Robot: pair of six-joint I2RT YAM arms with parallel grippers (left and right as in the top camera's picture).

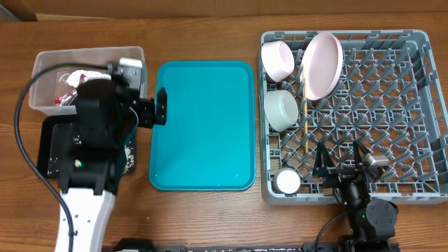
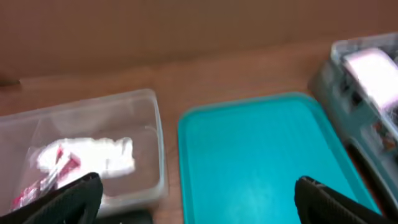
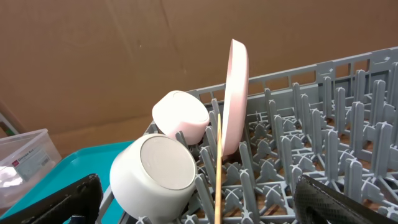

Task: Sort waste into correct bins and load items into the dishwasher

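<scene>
We find the plate [image 1: 323,56] on edge at one o'clock, propped by pegs of the rack [image 1: 413,105]; wrapper [image 2: 61,163] binned in the tub [image 1: 49,66] at ten o'clock; left pincer [image 1: 159,107] and right pincer [image 1: 341,162] gape wide, empty.

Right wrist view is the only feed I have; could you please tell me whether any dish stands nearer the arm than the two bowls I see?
Observer: Yes, a small round white cup stands in the front left corner of the grey lattice plastic dish rack, left of the open right end effector.
Operator: Thank you. Where is the other arm?
Observer: The left end effector hovers open at the left edge of the teal plastic serving tray.
Operator: And the waste?
Observer: A red printed wrapper and crumpled white tissue lie in the clear plastic tub.
</scene>
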